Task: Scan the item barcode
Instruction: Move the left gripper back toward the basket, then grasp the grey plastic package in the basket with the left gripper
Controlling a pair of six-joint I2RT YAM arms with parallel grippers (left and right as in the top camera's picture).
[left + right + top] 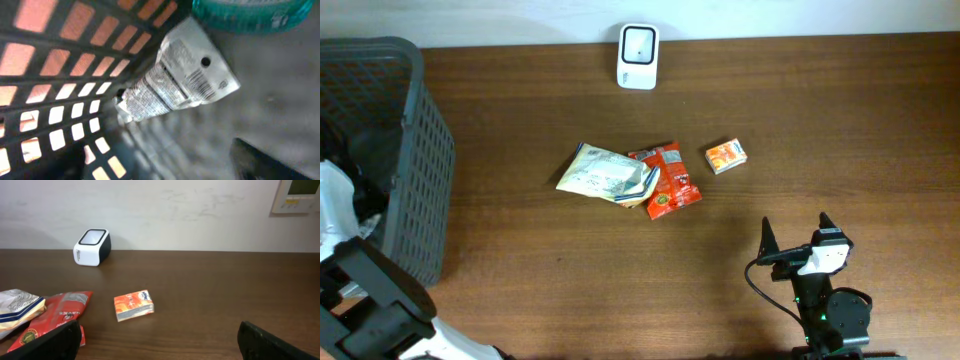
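Brown wood covers the table [840, 120], which runs up to a pale wall at its far edge.

The right gripper [159, 327] hangs at the near right with its fingers [55, 342] spread wide apart and nothing between them. Beyond it lies a small orange box [133, 305], flat on the wood and on its own. Left of the box is a red packet [668, 180]. A pale bag [605, 173] rests against the packet's left side and overlaps its edge. At the far edge, near the middle, stands the white scanner [638, 43], well apart from all three goods.

Of the left gripper's fingers [265, 161] one dark tip shows at the lower right of the wrist view and the other at the lower left, so they are wide apart. That camera looks into the grey basket [420, 150], which stands at the left end of the table. On the basket's floor lies a silver tube [180, 80] with one end against the slotted wall [60, 75] and its barcode [202, 82] facing up. A teal object [250, 12] lies just beyond the tube.
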